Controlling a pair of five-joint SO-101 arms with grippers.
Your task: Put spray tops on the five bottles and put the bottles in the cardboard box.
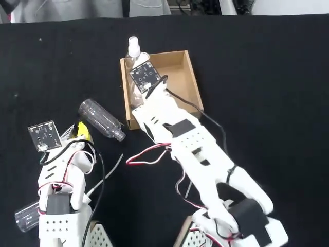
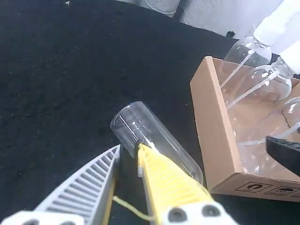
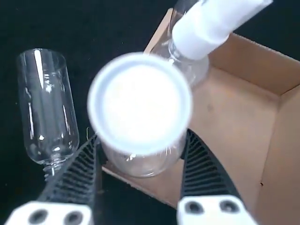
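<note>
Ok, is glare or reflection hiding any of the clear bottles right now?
High view: even light, highlights outline the lying bottle well against the black table. Left wrist view: the boxed bottles are see-through, their outlines overlapping inside the cardboard box. Right wrist view: the capped bottle's white top glares, showing no detail.

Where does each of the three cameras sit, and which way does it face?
High view: fixed above the table, looking down on both arms, the cardboard box and a bare bottle.
Left wrist view: on the left arm, looking past the open left tool at that bare bottle.
Right wrist view: on the right arm, looking past the right tool, shut on a capped bottle at the box's edge.
Both wrist views share the bare bottle.
</note>
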